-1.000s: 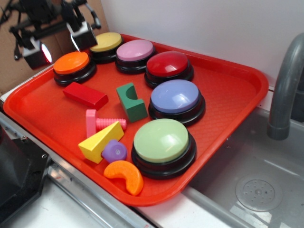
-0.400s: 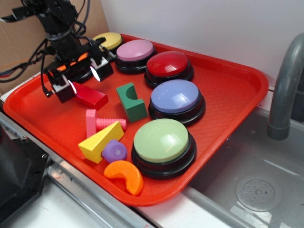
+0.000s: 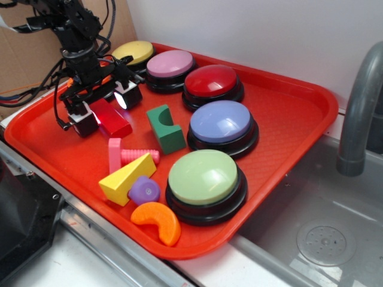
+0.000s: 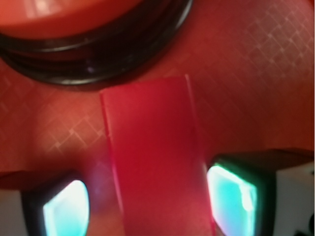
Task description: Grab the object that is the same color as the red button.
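Observation:
The red block (image 3: 112,120) lies flat on the red tray (image 3: 287,119) at its left side. My gripper (image 3: 106,110) is down over it, open, one lit finger on each long side. In the wrist view the block (image 4: 155,157) runs up between the two fingertips (image 4: 66,209). The right pad sits almost against the block and a small gap shows on the left. The red button (image 3: 212,81) stands at the back middle of the tray, apart from the gripper. Just beyond the block's far end stands the orange button (image 4: 74,14).
A green notched block (image 3: 166,128) and a pink bolt (image 3: 122,155) lie close to the right of the gripper. A yellow wedge (image 3: 127,178), purple piece (image 3: 144,190) and orange crescent (image 3: 158,221) sit nearer the front. Yellow, pink, violet (image 3: 221,121) and green (image 3: 203,176) buttons stand around. Sink and faucet (image 3: 359,113) are at right.
The gripper came down from above the tray's back-left corner and now straddles the red block. The block has turned slightly under it.

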Controlling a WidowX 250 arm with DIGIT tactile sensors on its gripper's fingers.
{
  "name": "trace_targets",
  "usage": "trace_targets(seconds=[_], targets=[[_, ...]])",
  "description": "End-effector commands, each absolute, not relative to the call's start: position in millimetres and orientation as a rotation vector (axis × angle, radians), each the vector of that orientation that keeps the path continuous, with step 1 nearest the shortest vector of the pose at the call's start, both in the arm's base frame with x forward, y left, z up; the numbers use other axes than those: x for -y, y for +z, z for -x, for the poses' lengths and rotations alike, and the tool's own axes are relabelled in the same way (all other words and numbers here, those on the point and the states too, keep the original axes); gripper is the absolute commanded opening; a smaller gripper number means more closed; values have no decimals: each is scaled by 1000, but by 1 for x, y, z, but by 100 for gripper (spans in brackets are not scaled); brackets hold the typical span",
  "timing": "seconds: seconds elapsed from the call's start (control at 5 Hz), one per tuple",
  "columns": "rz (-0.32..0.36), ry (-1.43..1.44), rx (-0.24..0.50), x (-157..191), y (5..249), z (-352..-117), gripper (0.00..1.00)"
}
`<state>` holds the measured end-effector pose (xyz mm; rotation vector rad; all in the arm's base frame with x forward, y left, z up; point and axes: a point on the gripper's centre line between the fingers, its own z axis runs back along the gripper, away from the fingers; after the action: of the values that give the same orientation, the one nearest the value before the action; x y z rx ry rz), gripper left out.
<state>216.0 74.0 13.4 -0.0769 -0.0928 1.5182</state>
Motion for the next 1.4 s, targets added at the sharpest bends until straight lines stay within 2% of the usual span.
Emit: trace_targets(seconds=[0.0, 0.2, 0.4, 0.6, 0.8, 1.2], targets=[[66, 1355, 121, -73, 20, -217, 0], [28, 1260, 102, -69, 19, -222, 0], [20, 1011, 54, -58, 42, -232, 0], [85, 799, 16, -47, 66, -234, 0], [113, 629, 29, -39, 90, -230, 0], [151, 257, -13, -42, 139, -220, 0]])
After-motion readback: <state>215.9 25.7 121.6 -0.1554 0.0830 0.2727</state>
